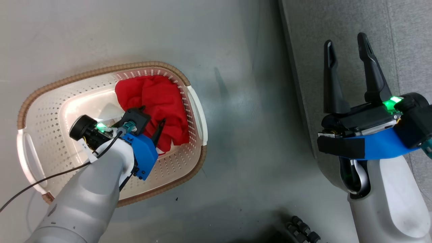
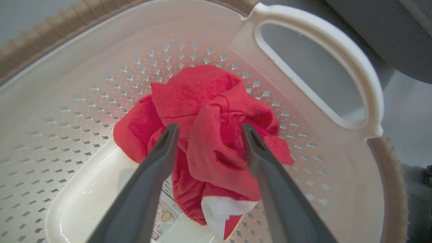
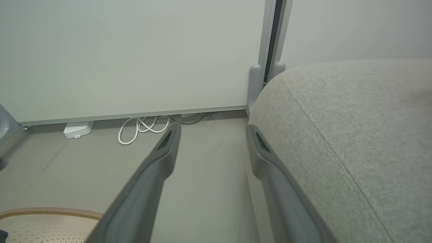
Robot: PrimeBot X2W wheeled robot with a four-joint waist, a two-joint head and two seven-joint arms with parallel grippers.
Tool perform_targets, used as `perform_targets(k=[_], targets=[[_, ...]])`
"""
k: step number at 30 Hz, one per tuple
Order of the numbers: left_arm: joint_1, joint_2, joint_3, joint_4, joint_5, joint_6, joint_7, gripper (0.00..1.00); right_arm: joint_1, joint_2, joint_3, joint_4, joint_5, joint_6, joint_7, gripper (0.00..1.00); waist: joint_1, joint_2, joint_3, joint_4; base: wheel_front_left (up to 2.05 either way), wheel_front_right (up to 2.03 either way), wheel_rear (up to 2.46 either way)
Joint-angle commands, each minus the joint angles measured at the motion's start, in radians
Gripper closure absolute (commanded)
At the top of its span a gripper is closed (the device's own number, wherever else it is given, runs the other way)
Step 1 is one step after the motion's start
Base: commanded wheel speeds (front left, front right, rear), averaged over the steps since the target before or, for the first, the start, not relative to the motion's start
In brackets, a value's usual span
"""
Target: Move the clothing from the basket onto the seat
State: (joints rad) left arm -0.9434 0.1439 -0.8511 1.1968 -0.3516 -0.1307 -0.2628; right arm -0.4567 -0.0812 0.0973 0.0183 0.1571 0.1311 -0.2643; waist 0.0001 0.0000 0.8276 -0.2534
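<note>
Down inside the basket, the left tool hangs with its jaws spread wide, one finger on each side of the crumpled red clothing, and nothing is pinched yet. That bundle sits heaped against the basket wall on the side nearest the seat, with a white patch poking out at its lower edge. Over on the other side, the right tool is just as wide and empty, hovering above the edge of that grey seat.

Now, the hazards. Close too shallow and the fingers may take just one top fold. The rest would likely unfurl, trail, and catch on the basket's edge on the way out. Go too deep and a fingertip could jam against the plastic bottom or poke into a perforation. The basket looks light, so a snagged garment might tip it or drag it across the floor. Open floor lies between basket and seat, and a loose grip could drop the load right there. Watch the black cable on the left arm too: it passes above the near edge of the basket and could hook it.
</note>
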Motion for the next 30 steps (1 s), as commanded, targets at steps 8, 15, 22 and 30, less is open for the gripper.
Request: perform_targets(k=[8, 15, 22, 30], targets=[[-0.053, 0.004, -0.057, 0.043, -0.025, 0.001, -0.002, 0.00, -0.031, 0.006, 0.002, -0.012, -0.005, -0.001, 0.000, 0.00, -0.0001, 0.0000, 0.066, 0.000, 0.00, 0.00, 0.00], [-0.070, -0.004, -0.098, 0.054, -0.052, 0.001, -0.001, 1.00, -0.033, 0.008, -0.003, -0.014, -0.009, -0.001, 0.000, 0.00, -0.0001, 0.0000, 0.083, 0.006, 0.00, 0.00, 0.00], [-0.061, -0.011, -0.131, 0.047, -0.090, 0.001, -0.002, 1.00, -0.038, 0.007, -0.006, 0.001, -0.006, -0.001, 0.000, 0.00, -0.0001, 0.0000, 0.065, 0.014, 0.00, 0.00, 0.00], [-0.024, -0.011, -0.145, -0.032, -0.135, 0.001, -0.003, 1.00, -0.018, 0.005, -0.014, 0.016, -0.005, -0.001, 0.000, 0.00, -0.0001, 0.0000, 0.007, 0.037, 0.00, 0.00, 0.00]])
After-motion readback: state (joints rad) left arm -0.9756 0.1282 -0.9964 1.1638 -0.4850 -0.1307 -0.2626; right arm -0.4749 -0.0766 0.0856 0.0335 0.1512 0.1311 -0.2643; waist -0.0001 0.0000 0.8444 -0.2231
